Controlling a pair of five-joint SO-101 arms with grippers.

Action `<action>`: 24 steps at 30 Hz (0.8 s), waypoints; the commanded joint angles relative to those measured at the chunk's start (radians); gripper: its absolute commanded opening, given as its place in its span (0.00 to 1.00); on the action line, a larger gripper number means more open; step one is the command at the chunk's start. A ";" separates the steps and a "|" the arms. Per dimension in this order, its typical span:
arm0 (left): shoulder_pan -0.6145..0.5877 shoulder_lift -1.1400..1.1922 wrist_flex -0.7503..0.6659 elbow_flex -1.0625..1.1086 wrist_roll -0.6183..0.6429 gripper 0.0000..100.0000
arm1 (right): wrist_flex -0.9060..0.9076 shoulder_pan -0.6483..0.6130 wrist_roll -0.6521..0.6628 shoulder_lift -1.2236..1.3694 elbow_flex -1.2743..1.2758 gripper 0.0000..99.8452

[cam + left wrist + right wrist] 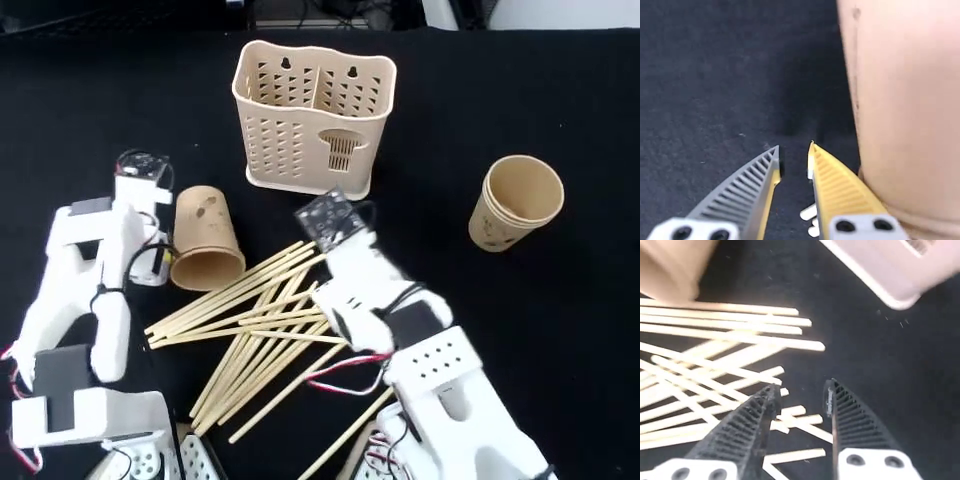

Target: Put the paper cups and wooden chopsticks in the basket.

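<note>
Watch the left hand here: its fingers are only a narrow gap apart, holding nothing, and the tipped cup lies just beside the yellow finger, not between the two. Close now and it catches air, or that finger shoves the round wall and the cup rolls off across the desk. It would need to open much wider and straddle the cup first.

Over to the right hand: partly open, empty, tips poised over the far ends of the chopsticks. They lie fanned and crossed, from the middle of the desk toward 7 o'clock. That's the danger: a pinch there could take several at once, or lever one against the others and scatter the pile. A stick held by its end would likely droop and snag the rim of the basket.

The basket stands at 12 o'clock with nothing visible inside. The tipped cup is at about 9 o'clock, and the stacked cups wait at 2 o'clock, well apart from both hands.
</note>
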 commanded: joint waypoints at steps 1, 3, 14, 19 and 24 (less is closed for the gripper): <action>0.068 -0.114 0.026 -0.005 0.057 0.11 | -0.023 -0.046 0.000 -0.019 -0.013 0.16; 0.097 -0.173 0.029 -0.001 0.063 0.11 | -0.032 -0.048 0.000 -0.019 -0.015 0.16; 0.124 -0.354 -0.106 0.203 0.064 0.11 | -0.161 -0.133 0.000 -0.012 -0.018 0.29; 0.130 -0.382 -0.186 0.269 0.118 0.11 | -0.245 -0.232 0.000 -0.012 -0.008 0.29; 0.134 -0.391 -0.190 0.277 0.121 0.11 | -0.313 -0.250 0.000 -0.012 -0.008 0.29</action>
